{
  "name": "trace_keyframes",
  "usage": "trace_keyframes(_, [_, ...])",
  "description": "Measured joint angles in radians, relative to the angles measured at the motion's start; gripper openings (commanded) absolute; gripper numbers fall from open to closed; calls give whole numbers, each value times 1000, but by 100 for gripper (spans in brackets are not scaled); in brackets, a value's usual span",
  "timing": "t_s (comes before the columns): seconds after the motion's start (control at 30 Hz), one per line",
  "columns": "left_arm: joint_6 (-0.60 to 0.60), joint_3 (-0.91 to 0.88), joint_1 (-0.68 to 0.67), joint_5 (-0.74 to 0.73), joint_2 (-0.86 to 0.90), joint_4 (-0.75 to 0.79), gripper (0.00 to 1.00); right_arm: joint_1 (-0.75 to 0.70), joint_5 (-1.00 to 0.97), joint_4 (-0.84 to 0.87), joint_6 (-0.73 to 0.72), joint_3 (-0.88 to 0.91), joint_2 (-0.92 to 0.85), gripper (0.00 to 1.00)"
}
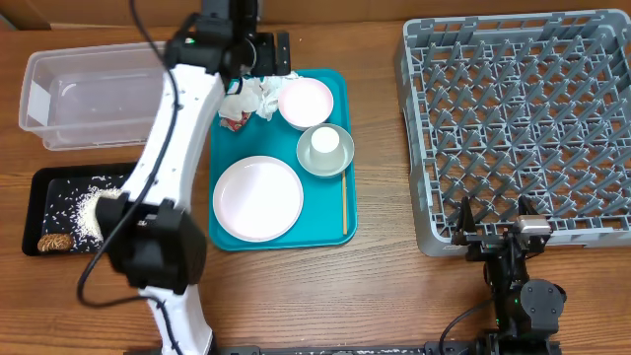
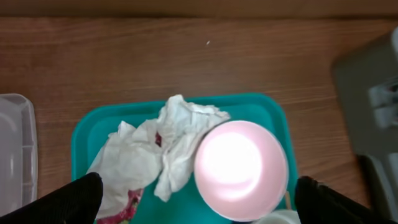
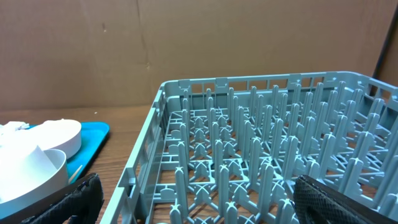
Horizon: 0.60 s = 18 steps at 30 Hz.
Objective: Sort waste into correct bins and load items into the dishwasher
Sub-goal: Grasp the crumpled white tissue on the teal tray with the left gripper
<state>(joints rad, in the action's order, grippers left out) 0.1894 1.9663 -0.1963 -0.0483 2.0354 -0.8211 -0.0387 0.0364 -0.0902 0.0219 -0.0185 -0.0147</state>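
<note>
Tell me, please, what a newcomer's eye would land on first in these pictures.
The big grey dish rack on the right, with nothing in it, draws the eye first. Next comes the teal tray in the middle, carrying a white plate and crumpled napkins. The white left arm reaches past the tray's left edge toward the napkins.

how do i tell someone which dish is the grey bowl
Find the teal tray in the middle of the table. Near its right edge, next to the white bowl, sits the grey bowl: the only dish not white, with a small white cup inside.
</note>
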Motion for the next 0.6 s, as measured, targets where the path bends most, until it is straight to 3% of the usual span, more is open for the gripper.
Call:
trace_keyframes(0.23, [56,0,0,152,160,58,100,0,0,0,1,0,0,100])
trace_keyframes(0.3, [79,0,0,180,187,77,90,0,0,0,0,0,0,100])
trace_keyframes(0.4, [107,0,0,207,207,96,67,0,0,0,0,0,0,100])
trace_keyframes(0.6, [112,0,0,233,238,84,67,0,0,0,0,0,0,100])
